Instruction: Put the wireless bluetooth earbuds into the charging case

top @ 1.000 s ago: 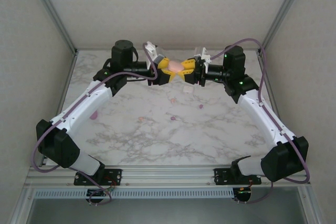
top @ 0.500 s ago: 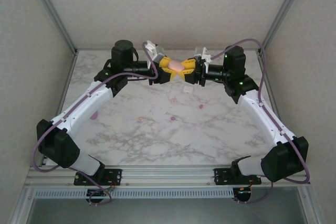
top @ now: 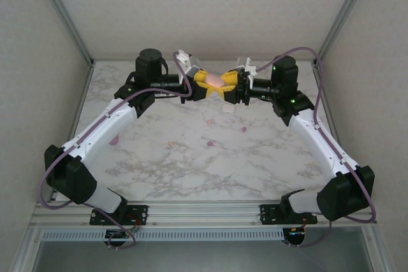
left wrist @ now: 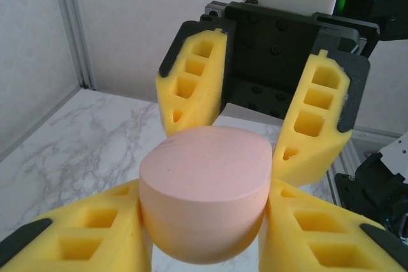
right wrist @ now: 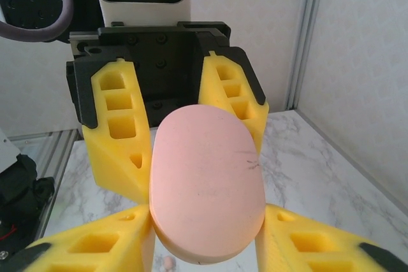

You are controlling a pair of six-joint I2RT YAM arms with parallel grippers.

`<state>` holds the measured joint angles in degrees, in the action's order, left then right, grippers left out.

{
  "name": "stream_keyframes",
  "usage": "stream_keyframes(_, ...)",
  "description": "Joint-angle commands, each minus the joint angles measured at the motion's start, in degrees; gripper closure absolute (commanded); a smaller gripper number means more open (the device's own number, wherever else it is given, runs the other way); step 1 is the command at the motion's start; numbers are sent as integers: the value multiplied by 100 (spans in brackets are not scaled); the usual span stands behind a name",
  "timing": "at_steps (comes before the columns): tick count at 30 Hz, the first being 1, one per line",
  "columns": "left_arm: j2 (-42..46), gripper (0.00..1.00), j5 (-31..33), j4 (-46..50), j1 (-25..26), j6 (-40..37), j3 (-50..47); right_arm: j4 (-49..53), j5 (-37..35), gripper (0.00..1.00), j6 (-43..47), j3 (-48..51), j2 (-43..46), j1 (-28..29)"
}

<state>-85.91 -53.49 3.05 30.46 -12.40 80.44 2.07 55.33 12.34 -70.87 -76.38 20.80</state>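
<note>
Squeezing a smooth, round pink case (left wrist: 204,189) up in the air, the left claw (top: 209,85) has holey yellow fingers (left wrist: 83,234). The right claw (top: 232,85) touches it too; whether it grips, I cannot tell. Tiny earbuds (top: 210,144) lie on the marble counter (top: 268,164) below.

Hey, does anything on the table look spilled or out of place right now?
Yes: tiny pink and purple pieces lie scattered loose over the marble table, one far off at the left. The pink case is up in the air between the left hand and right hand.
</note>
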Motion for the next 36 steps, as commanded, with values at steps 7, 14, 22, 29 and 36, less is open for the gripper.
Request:
stream_keyframes(7, 355, 68, 23, -246, 117, -195, -397, 610, -260, 47, -1219, -827, -248, -259)
stream_keyframes(14, 454, 68, 305, -446, 153, -141, -520, 1103, -401, 37, -1599, -1382, -541, -269)
stream_keyframes(22, 487, 68, 678, -1465, 160, 722, -913, 2130, 463, 32, -702, -1702, -511, -269)
stream_keyframes(29, 448, 70, 724, -2878, 206, 1687, -1290, 2471, 269, 28, -23, -1512, -463, -268)
stream_keyframes(36, 364, 71, 727, -3117, 309, 1876, -1271, 2483, 263, 29, 137, -1582, -534, -264)
